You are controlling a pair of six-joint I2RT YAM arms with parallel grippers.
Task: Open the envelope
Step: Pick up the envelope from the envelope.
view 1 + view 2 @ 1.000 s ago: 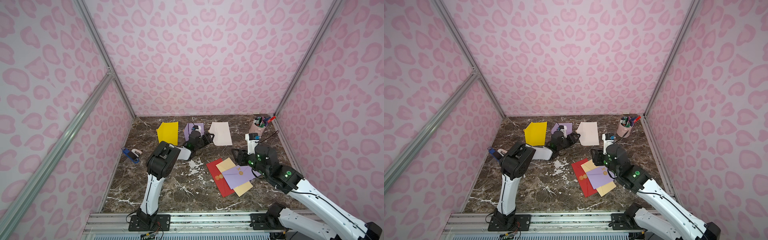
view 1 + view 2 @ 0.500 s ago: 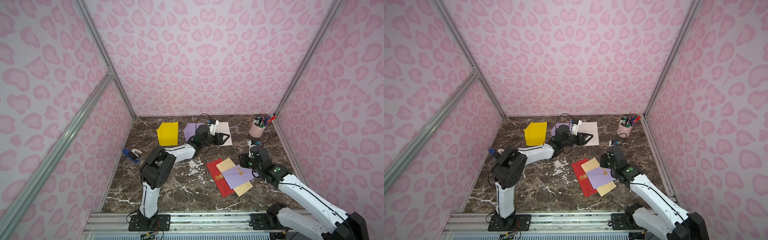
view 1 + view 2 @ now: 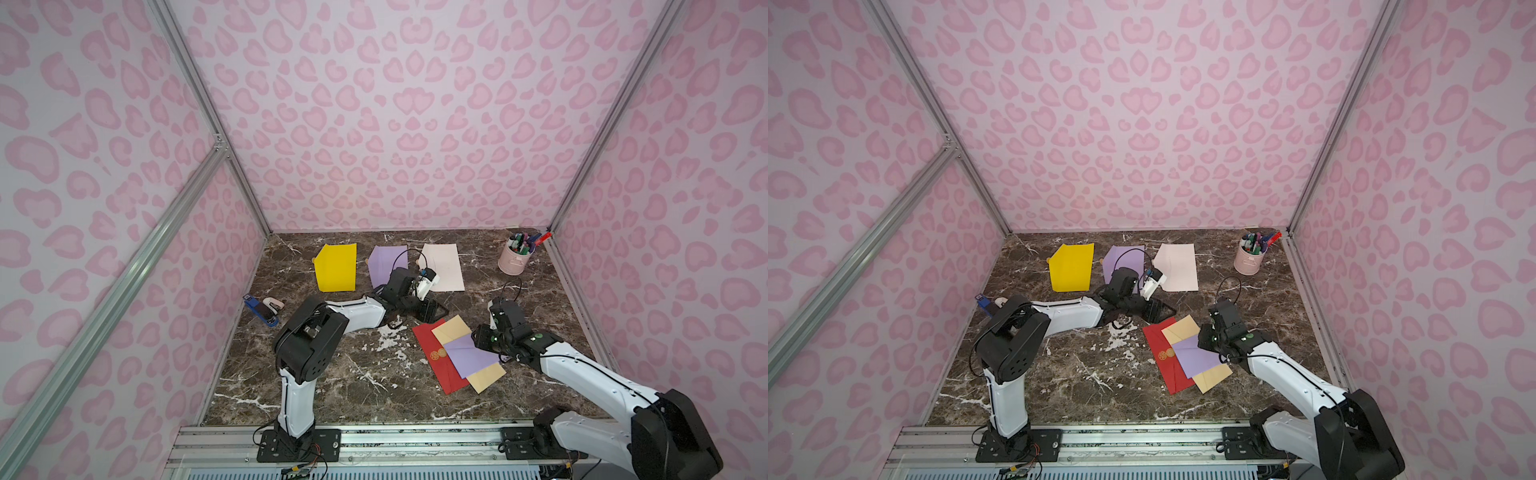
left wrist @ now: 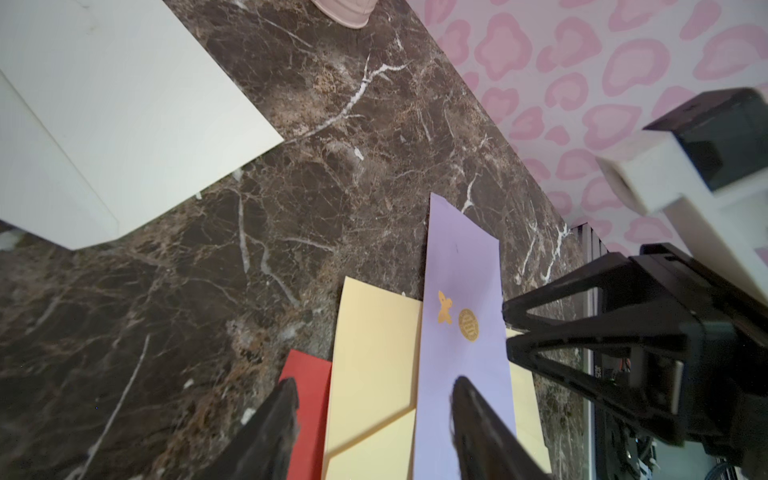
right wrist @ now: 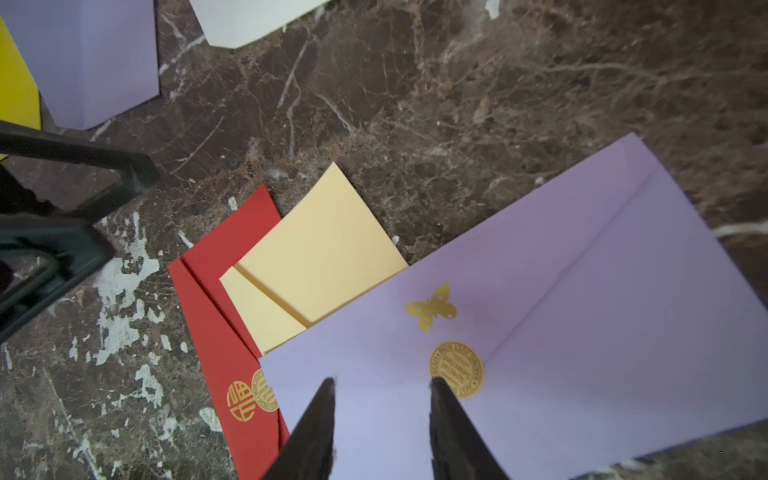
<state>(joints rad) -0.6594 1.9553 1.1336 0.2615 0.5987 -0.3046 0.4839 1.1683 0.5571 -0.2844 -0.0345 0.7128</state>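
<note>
Right fingers (image 5: 320, 424) are held apart over the lilac envelope (image 5: 540, 332) — left fingers (image 4: 278, 424), likewise apart, are seen at its eleven o'clock.

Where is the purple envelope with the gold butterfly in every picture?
In a top view: the purple envelope lies right of centre, atop the cream envelope.
In a top view: same place, slightly further left.
Left wrist: a narrow strip ahead of the left gripper, butterfly showing.
Right wrist: large, beneath the right gripper, butterfly showing.
Shared landmark: that cream envelope, in all four.
</note>
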